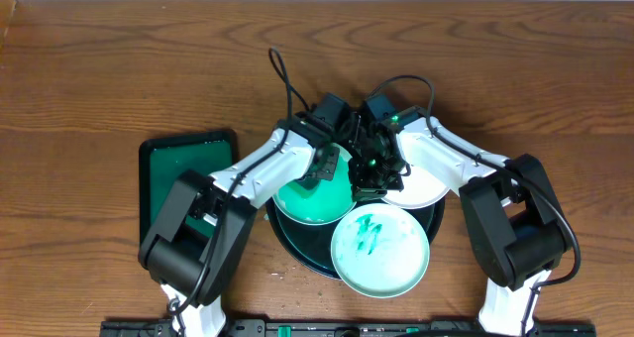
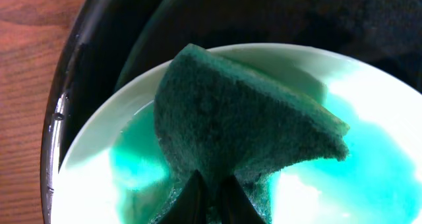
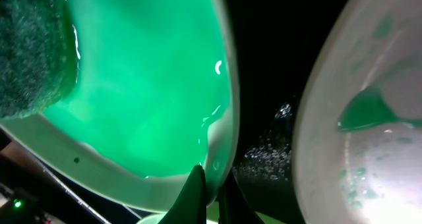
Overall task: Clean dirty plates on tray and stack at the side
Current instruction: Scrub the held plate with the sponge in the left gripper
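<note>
Three plates lie on the round black tray [image 1: 287, 240]. The left plate [image 1: 309, 206] is flooded with green liquid. My left gripper [image 2: 214, 176] is shut on a dark green sponge [image 2: 244, 125] and presses it onto this wet plate [image 2: 376, 158]. My right gripper [image 3: 211, 170] is shut on the same plate's rim [image 3: 221, 112], with one finger inside and one outside. A white plate [image 1: 424, 183] with faint green marks sits at the right. A third plate [image 1: 379, 250], with teal scribbles, lies at the front.
A rectangular green tray [image 1: 186, 173] lies on the wooden table left of the black tray. Both arms cross over the back of the black tray, with cables looping behind them. The tray floor [image 3: 264, 165] is wet between the plates.
</note>
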Motion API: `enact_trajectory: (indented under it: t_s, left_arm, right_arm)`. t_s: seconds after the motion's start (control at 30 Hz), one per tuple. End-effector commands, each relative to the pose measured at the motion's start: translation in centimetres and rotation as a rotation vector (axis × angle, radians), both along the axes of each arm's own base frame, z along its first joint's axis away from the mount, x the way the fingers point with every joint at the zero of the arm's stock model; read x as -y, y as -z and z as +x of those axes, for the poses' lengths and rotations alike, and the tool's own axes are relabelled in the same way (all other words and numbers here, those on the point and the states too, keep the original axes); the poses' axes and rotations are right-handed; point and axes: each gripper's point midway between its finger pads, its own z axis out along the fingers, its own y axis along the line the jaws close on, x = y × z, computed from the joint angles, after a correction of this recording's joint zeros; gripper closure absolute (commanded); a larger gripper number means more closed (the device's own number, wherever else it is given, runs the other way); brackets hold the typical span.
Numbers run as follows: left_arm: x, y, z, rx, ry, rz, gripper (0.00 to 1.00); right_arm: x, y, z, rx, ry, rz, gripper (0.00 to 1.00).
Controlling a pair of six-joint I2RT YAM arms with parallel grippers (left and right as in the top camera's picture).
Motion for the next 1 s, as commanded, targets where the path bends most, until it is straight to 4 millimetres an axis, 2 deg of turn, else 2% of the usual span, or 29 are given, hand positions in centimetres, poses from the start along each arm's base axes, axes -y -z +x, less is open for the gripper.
enact_trajectory:
  t_s: [0.0,0.13,0.27,0.53,0.6,0.73,0.8,0.97]
  left_arm:
    - [-3.6,0.9,1.8,-0.008,-0.128,0.054,0.93]
    - [-4.9,1.1,1.1,-0.051,-0.149,0.079,0.93]
    - [-5.3,1.2,0.2,-0.086,-0.148,0.096,0.93]
    - [-4.5,1.5,-2.9,-0.233,-0.135,0.045,0.93]
    - [-3.7,1.5,-3.5,-0.267,-0.126,-0.001,0.93]
    - [-0.7,1.3,-4.1,-0.322,-0.061,-0.165,0.93]
    - [1.0,0.9,-4.0,-0.333,-0.039,-0.256,0.93]
    - [3.0,0.3,-3.4,-0.32,-0.012,-0.365,0.93]
  right_arm:
    - [2.4,1.8,0.9,0.077,-0.029,-0.156,0.99]
    - [2.7,2.1,2.2,0.129,0.012,-0.189,0.99]
    - [2.1,2.0,3.7,0.185,0.028,-0.164,0.99]
    - [1.1,1.8,5.5,0.257,0.046,-0.122,0.99]
    - [1.1,1.8,5.8,0.264,0.05,-0.117,0.99]
    - [1.1,1.8,5.8,0.265,0.045,-0.116,0.99]
    - [1.2,1.8,5.7,0.261,0.045,-0.118,0.99]
    - [1.3,1.8,5.4,0.251,0.033,-0.121,0.99]
